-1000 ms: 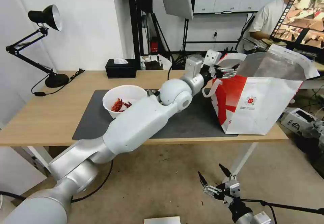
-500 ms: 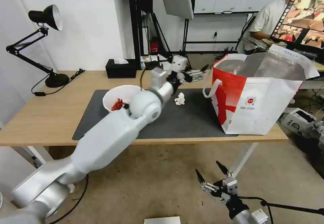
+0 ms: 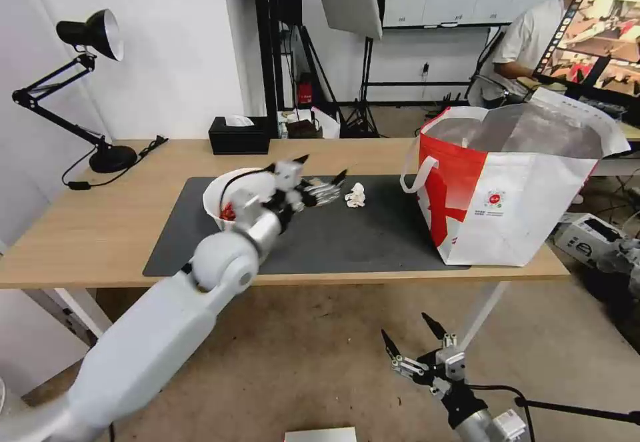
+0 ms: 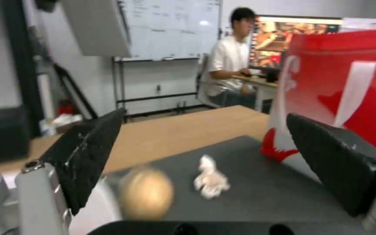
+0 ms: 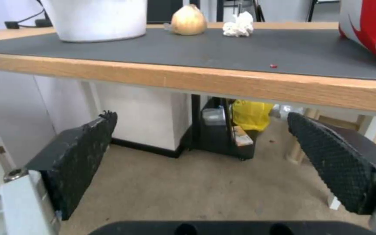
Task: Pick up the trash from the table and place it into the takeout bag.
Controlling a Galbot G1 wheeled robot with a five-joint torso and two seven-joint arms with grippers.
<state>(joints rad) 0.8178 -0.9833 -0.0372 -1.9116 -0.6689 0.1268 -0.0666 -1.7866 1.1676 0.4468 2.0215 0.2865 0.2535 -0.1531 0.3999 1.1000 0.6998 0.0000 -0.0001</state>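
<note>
The left arm reaches over the mat (image 3: pixel 373 235), its gripper (image 3: pixel 321 175) wide open beside the bowl (image 3: pixel 230 192), holding nothing. The right gripper (image 3: pixel 407 339) hangs open below the table's (image 3: pixel 80 235) front edge.

bowl (image 3: pixel 230 192) on mat | tissue (image 3: pixel 355 195) crumpled, mid-mat | bag (image 3: pixel 513 189) upright, open

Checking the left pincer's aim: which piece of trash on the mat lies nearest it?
The beige ball, just ahead of the open left pincer, beside the white bowl. The crumpled tissue lies farther on, toward the takeout bag.
</note>
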